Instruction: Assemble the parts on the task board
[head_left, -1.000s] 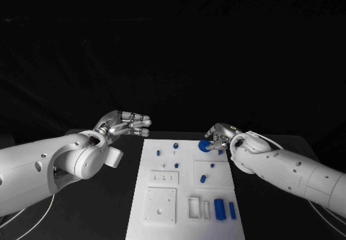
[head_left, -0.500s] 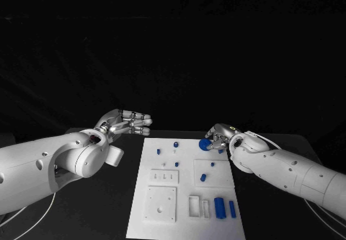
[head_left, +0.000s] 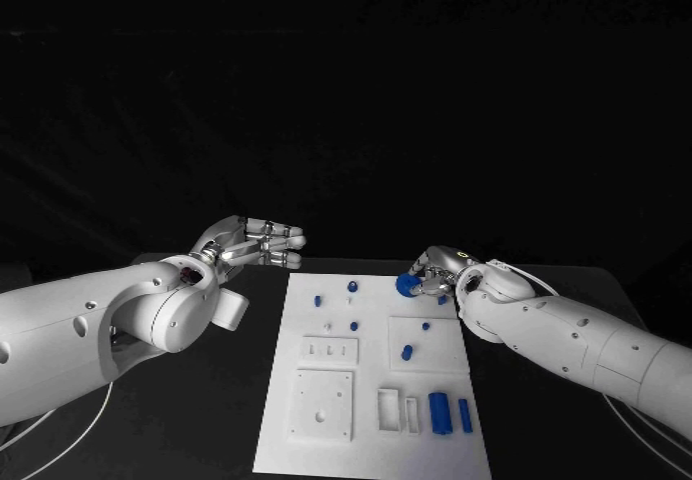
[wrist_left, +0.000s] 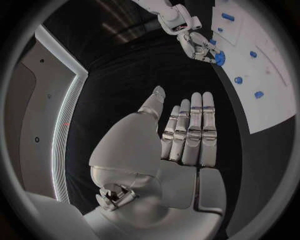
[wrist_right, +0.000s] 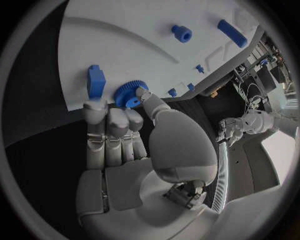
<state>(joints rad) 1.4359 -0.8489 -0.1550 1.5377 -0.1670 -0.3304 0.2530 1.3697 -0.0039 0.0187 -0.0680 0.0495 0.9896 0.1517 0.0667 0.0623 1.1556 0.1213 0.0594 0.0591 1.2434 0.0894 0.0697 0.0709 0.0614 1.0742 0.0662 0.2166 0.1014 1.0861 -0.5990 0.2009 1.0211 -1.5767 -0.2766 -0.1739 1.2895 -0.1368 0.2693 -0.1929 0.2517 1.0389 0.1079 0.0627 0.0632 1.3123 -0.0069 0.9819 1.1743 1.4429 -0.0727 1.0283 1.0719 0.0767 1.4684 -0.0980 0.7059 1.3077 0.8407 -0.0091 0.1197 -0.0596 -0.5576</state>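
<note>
Black table (head_left: 216, 420) and dark surroundings are framing the white task board (head_left: 325, 455), which is lying lengthwise between the two arms.

Right hand (head_left: 437, 275) is down at the board's far right corner, pinching a blue gear (head_left: 408, 286) between thumb and fingertips. The right wrist view is showing the same gear (wrist_right: 128, 95) held edge-on at the board surface, with a blue block (wrist_right: 94, 80) sitting beside the fingers. Whether the gear is touching the board is not resolvable.

Left hand (head_left: 257, 246) is hanging off the board's far left side, well apart from it, carrying nothing. In the left wrist view its fingers (wrist_left: 190, 132) are lying straight and side by side with the thumb set apart.

Progress, as a judgement: early to middle. Several small blue parts are sitting along the far half of the board (head_left: 352, 289), one is lying mid-board (head_left: 407, 352), and two longer blue pieces (head_left: 440, 415) are resting at the near right beside pale rectangular recesses (head_left: 392, 413). Those recesses and the square plates (head_left: 323, 407) on the left are looking unfilled. The gear is not yet seated, and most of the placing appears to remain.
</note>
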